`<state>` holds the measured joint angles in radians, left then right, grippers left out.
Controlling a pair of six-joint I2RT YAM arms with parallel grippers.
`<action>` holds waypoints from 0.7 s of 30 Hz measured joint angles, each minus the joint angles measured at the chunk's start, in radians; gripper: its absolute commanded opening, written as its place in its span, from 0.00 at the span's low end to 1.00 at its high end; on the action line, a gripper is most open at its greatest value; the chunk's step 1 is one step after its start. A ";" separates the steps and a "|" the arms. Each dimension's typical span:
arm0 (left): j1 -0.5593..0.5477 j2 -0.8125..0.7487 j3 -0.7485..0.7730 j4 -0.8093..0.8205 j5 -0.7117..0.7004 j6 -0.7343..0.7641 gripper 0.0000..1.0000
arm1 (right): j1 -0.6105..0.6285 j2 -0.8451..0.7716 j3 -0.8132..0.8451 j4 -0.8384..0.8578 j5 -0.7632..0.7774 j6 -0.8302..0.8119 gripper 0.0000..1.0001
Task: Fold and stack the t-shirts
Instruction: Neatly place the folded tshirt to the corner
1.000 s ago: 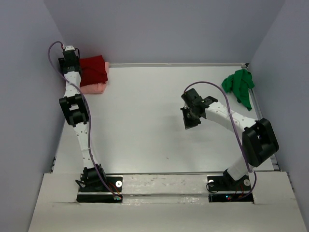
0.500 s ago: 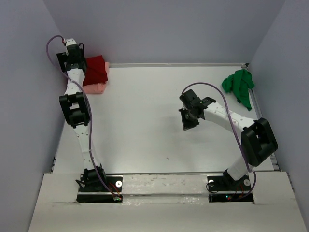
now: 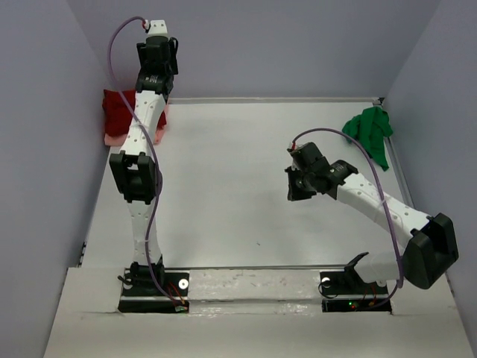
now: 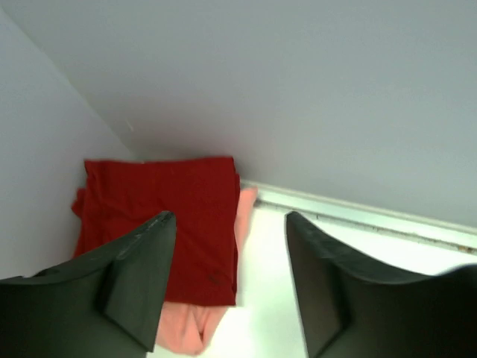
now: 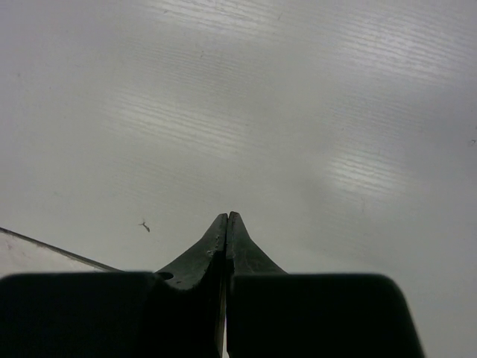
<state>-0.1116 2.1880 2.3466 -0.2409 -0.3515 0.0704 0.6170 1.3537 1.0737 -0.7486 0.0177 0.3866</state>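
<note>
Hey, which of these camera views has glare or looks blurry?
Right wrist: streaky glare across the table, and the right fingers are black with no detail. Left wrist: the left fingers look soft up close, while the dark red t-shirt reads clearly. Top external: even light, faint shadows, no glare.

Top camera saw my whole table (image 3: pixel 223 194) from above. Left wrist shared the far-left corner's red shirt (image 4: pixel 171 194). Right wrist faced the table closely.

T-shirts: three. Stacked pair, dark red t-shirt (image 4: pixel 160 224) atop pink t-shirt (image 4: pixel 190 328), ahead of left gripper (image 4: pixel 229 218) jaws; green t-shirt (image 3: pixel 369 132) well apart from right gripper (image 5: pixel 226 216) jaws. Grippers: two.
</note>
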 measured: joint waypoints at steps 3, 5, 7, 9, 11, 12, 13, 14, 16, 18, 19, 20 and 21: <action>0.007 0.040 0.014 -0.097 -0.014 -0.053 0.56 | 0.000 -0.027 -0.016 0.008 0.000 0.005 0.00; 0.013 0.065 -0.003 -0.140 -0.032 -0.072 0.56 | 0.000 -0.034 -0.030 0.010 0.000 0.006 0.00; 0.014 0.101 -0.029 -0.187 -0.078 -0.084 0.57 | 0.000 -0.034 -0.037 0.016 0.001 0.006 0.00; 0.012 0.137 -0.035 -0.220 -0.119 -0.087 0.59 | 0.000 -0.036 -0.042 0.016 0.001 0.005 0.00; 0.000 0.167 -0.050 -0.243 -0.154 -0.086 0.60 | 0.000 -0.037 -0.042 0.018 0.000 0.003 0.00; -0.011 0.182 -0.058 -0.251 -0.172 -0.085 0.62 | 0.000 -0.037 -0.042 0.019 0.000 0.002 0.00; -0.022 0.194 -0.061 -0.259 -0.189 -0.080 0.63 | 0.000 -0.037 -0.042 0.021 0.000 0.002 0.00; -0.032 0.202 -0.061 -0.260 -0.196 -0.078 0.63 | 0.000 -0.037 -0.042 0.023 0.000 0.002 0.00; -0.054 0.217 -0.061 -0.259 -0.210 -0.067 0.64 | 0.000 -0.037 -0.042 0.025 0.000 0.002 0.00; -0.070 0.225 -0.061 -0.261 -0.222 -0.060 0.64 | 0.000 -0.037 -0.043 0.026 0.000 0.002 0.00; -0.078 0.227 -0.061 -0.261 -0.228 -0.057 0.64 | 0.000 -0.038 -0.043 0.027 0.001 0.003 0.00; -0.089 0.231 -0.061 -0.260 -0.238 -0.053 0.65 | 0.000 -0.042 -0.048 0.032 0.000 0.003 0.00; -0.094 0.233 -0.061 -0.259 -0.243 -0.051 0.66 | 0.000 -0.047 -0.055 0.035 0.000 0.003 0.00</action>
<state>-0.2054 2.4214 2.2856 -0.5003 -0.5945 0.0189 0.6170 1.3071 1.0191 -0.7136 0.0181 0.3893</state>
